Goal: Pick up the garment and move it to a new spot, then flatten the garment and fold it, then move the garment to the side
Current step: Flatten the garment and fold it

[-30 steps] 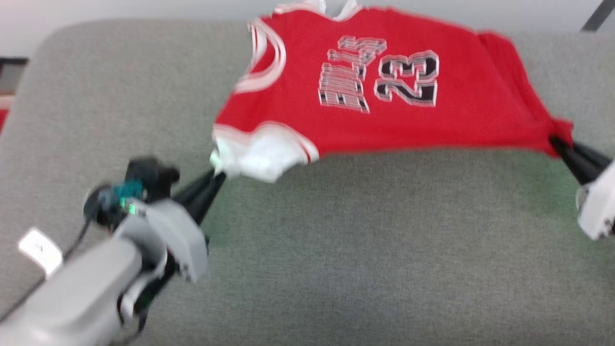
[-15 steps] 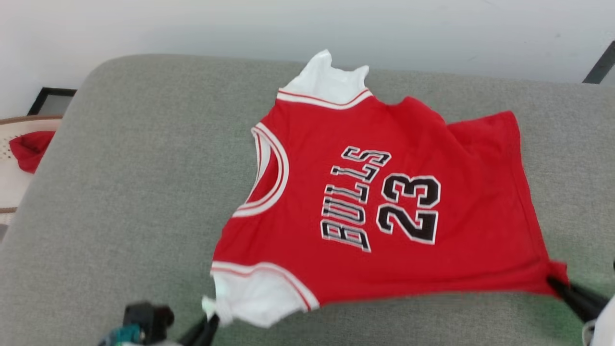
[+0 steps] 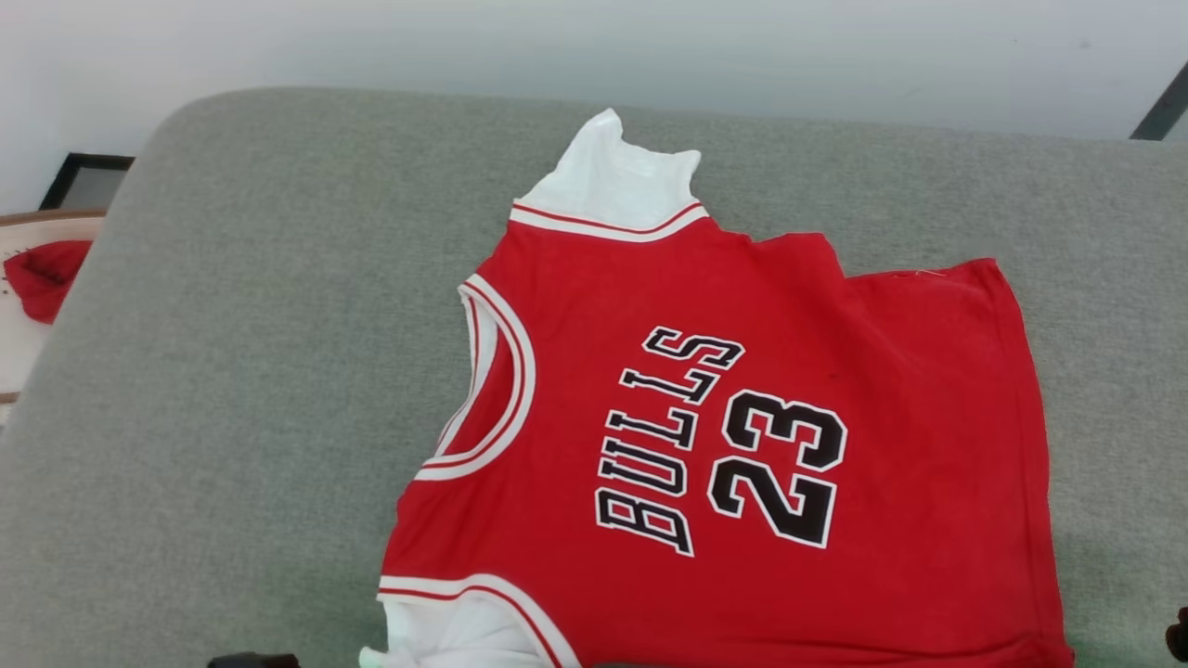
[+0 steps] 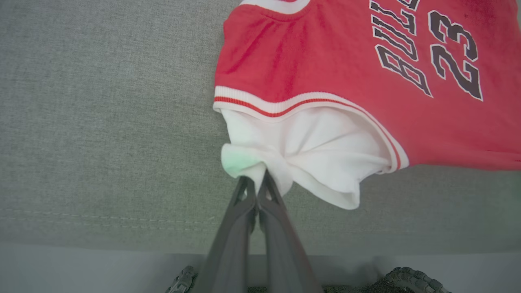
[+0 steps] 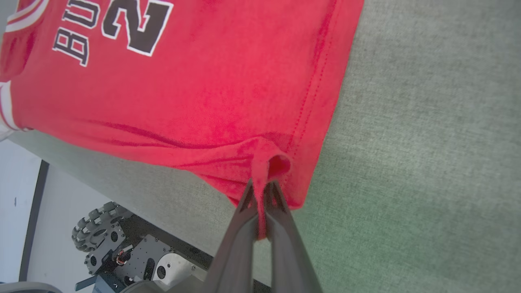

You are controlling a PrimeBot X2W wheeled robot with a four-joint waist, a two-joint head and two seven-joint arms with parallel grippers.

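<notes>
Red, lettering-up, the garment (image 3: 742,417) lies almost flat on the grey padded worktop (image 3: 278,371), left end effector (image 4: 256,183) clenched on a white sleeve (image 4: 313,150), right end effector (image 5: 262,189) clenched on a hem corner (image 5: 281,162): flattening looks nearly done, folding and moving aside remain.

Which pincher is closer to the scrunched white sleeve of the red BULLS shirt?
Left. The left gripper pinches that scrunched white sleeve itself; the right gripper pinches the hem corner of the red jersey shirt, far across it.
</notes>
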